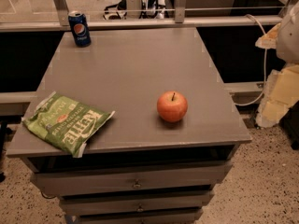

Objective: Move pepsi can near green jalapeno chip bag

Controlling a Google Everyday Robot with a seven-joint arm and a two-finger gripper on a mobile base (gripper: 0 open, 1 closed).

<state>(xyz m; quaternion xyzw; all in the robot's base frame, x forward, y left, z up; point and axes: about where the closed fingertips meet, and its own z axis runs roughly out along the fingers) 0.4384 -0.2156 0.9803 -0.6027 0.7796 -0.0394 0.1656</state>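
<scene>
Pepsi can [79,28] is seen standing upright at the far left corner of a grey cabinet top [140,64], its round red, white and blue logo turned toward the camera and its silver top showing. The green jalapeno chip bag [65,122] is laid flat at the near left corner, set at a slant, with the white "Kettle" lettering running along it and one white end reaching just over the near edge. The can and the bag are kept well apart, at the far and near ends of the left side, with bare grey surface between them. A red-orange apple [172,106] with a short stem is placed right of centre, toward the near edge, apart from both the bag and the can. Below the top, a stack of drawers [135,183] with small knobs is seen, and speckled floor [266,185] is shown to the right of the cabinet. A pale cable [265,64] is hung along the right side, beside the yellowish gripper fingers [280,94]. The right gripper is partly seen in the camera view, cut off by the right edge, and its jaws are fully open.
</scene>
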